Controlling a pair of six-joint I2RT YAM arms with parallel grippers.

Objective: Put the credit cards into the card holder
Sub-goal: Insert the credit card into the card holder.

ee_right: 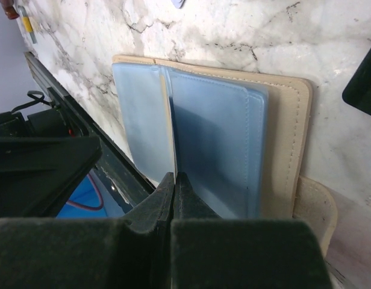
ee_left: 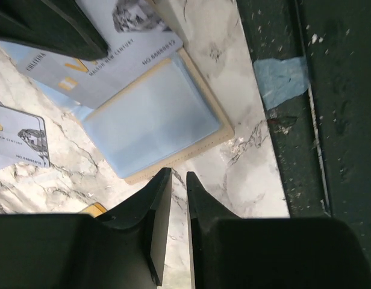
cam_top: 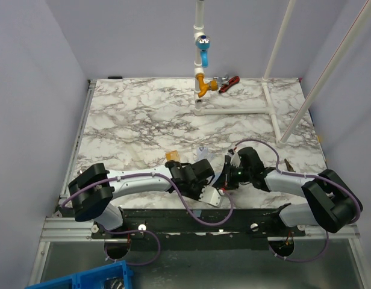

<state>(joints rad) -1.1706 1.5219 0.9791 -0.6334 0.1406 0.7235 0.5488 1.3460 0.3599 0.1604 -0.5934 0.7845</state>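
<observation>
The card holder (ee_right: 282, 132) lies open near the table's front edge, beige outside and light blue inside (ee_left: 152, 120). My right gripper (ee_right: 174, 177) is shut on the thin edge of a pale silver card. My left gripper (ee_left: 178, 174) hovers just beside the holder's near edge, its jaws a narrow gap apart with only marble between them. The pale silver card (ee_left: 107, 54) is held partly over the holder's far side. A second pale card (ee_left: 20, 141) lies on the marble to the left, with a gold card's corner (ee_left: 95, 209) beside it. From above, both grippers (cam_top: 205, 180) (cam_top: 224, 180) meet over the holder (cam_top: 211, 195).
A dark metal rail (ee_left: 330, 120) with a patch of blue tape (ee_left: 282, 78) runs along the table's front edge. A white pipe frame (cam_top: 240, 109), orange and blue fittings (cam_top: 201, 84) and red-handled pliers (cam_top: 229, 83) stand at the back. A blue bin (cam_top: 83, 280) sits below the table.
</observation>
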